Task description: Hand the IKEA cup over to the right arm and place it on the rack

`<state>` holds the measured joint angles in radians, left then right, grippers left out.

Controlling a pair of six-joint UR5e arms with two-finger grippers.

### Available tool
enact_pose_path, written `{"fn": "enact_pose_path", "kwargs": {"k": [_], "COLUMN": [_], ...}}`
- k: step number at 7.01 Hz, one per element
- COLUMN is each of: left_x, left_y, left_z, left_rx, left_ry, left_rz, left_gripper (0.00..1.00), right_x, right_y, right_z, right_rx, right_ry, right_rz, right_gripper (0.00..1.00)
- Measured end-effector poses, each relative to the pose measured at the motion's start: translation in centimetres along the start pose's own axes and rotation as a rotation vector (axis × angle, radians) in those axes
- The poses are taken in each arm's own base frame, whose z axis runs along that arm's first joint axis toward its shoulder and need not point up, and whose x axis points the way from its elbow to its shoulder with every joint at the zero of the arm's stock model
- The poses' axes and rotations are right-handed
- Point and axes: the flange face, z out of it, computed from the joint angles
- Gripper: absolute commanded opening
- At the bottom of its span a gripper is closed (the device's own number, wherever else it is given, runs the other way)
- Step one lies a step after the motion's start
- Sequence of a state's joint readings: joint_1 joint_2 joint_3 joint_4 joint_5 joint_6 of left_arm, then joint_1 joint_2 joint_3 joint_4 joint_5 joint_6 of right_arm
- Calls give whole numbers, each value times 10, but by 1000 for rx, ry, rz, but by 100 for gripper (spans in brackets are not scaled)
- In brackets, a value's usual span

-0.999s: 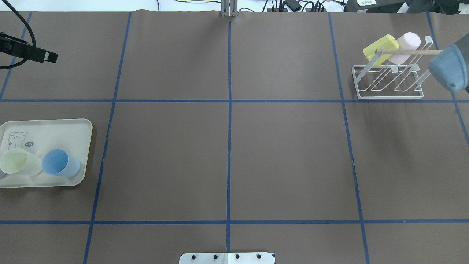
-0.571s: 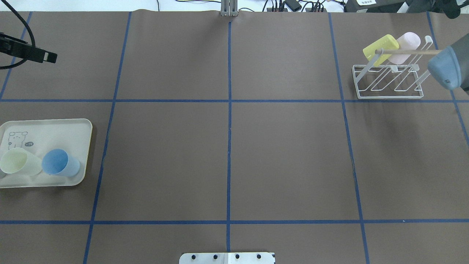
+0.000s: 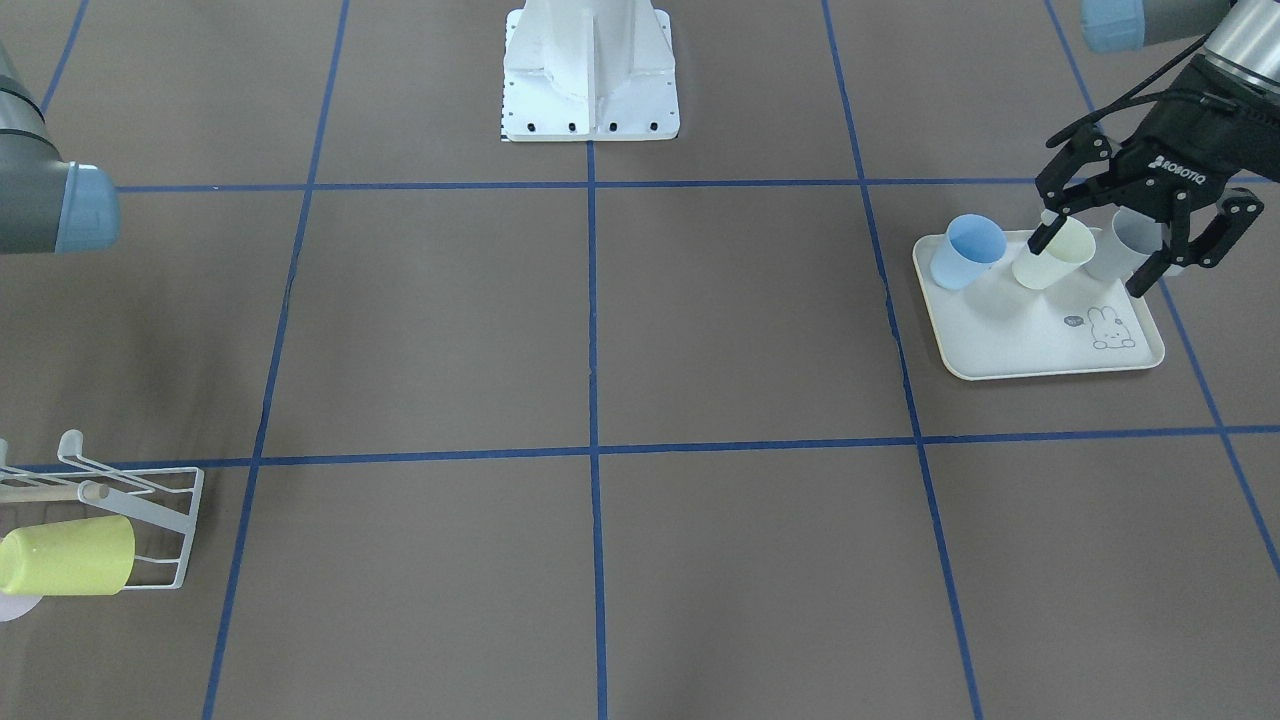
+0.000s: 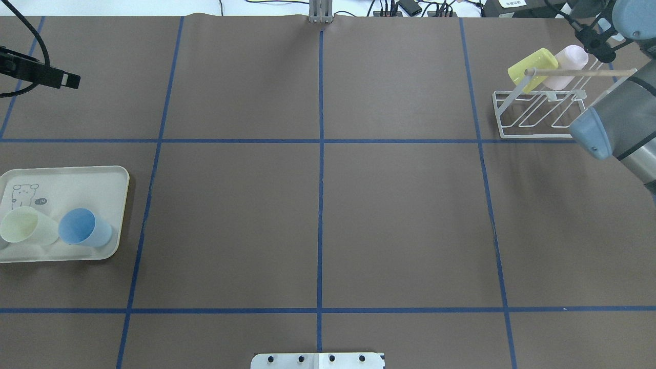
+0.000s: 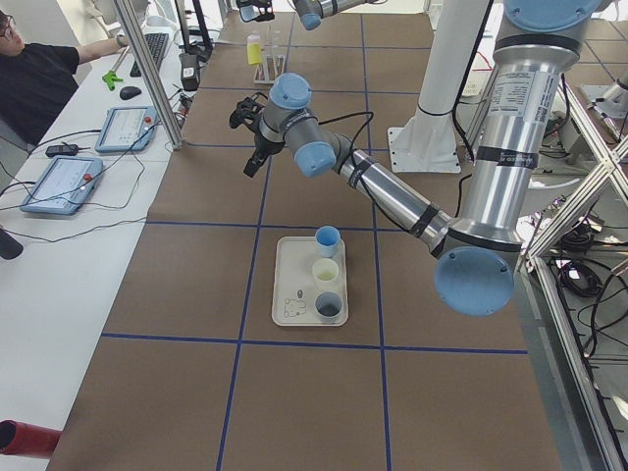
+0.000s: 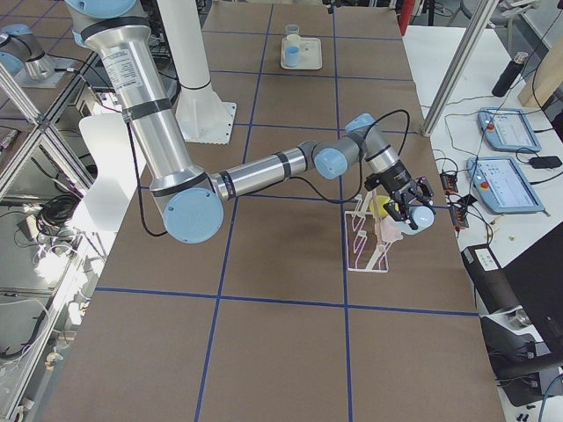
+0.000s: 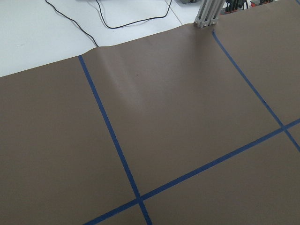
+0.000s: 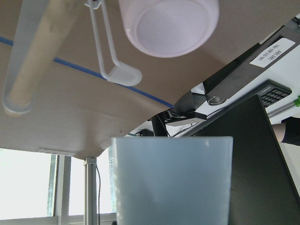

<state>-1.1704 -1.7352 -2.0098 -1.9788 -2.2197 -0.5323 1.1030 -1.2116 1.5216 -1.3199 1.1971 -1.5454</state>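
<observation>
The table [image 4: 400, 220] is covered in matte brown paper crossed by blue tape lines. The white wire rack [image 4: 564, 94] is stood at one far corner. A flat cream tray [image 4: 77, 184] with rounded corners is laid well apart from the rack, at the opposite end, and three tapered cups [image 5: 327, 272] are set on it. The left gripper [image 3: 1095, 255] is held in the air at that same end, its fingers spread and empty. Just beside the rack, a frosted pale-blue cup [image 8: 172, 180] is grasped by the right gripper [image 6: 409, 214]. A glossy yellow cup [image 4: 533, 67] and a pink cup [image 4: 570, 59] are hung on the rack's prongs. A round wooden rod [image 4: 579, 73] is passed through the rack.
</observation>
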Motion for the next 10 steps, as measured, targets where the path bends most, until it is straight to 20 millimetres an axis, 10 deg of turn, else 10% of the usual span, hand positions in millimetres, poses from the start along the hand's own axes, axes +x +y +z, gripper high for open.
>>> {"fn": "enact_pose_path", "kwargs": {"k": [10], "left_x": [-2], "left_y": [5], "left_z": [0], "left_rx": [-2], "left_ry": [1], "left_rz": [-1], "left_gripper": [100], "right_x": [-29], "right_y": [-40], "right_z": [19], "right_rx": [-55], "right_ry": [-46], "right_rz": [-70], "right_gripper": [39]}}
